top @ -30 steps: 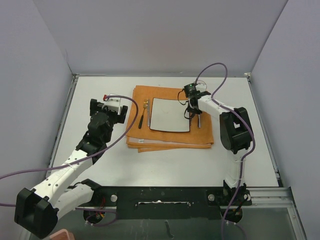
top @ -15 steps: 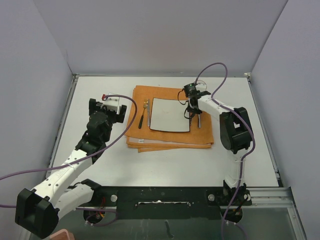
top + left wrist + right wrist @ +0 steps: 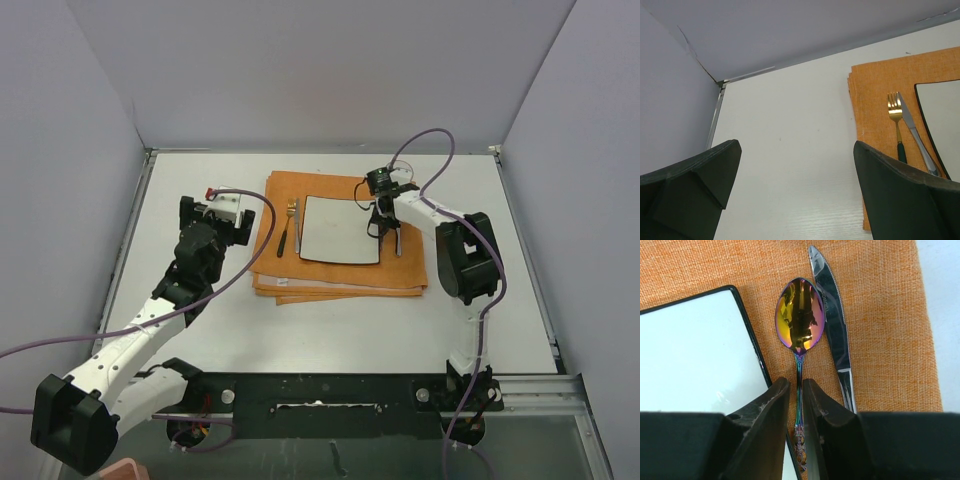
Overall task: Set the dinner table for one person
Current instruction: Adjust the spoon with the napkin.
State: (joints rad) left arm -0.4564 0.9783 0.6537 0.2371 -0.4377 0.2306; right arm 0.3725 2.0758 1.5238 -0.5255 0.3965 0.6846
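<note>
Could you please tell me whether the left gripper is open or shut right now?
Open: the left gripper has its fingers far apart in the wrist view, with only dinner table showing between them and nothing held.

Open dinner table (image 3: 790, 165) leftward; spoon (image 3: 800, 315) tight between plate (image 3: 695, 355) and knife (image 3: 835, 335).

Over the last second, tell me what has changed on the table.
Very little. The right pincer, shut on the spoon by its handle beside the plate, barely shifted; the left arm, with the left pincer open, stayed still. Plate, fork, left knife, right knife and cloth stayed put.
</note>
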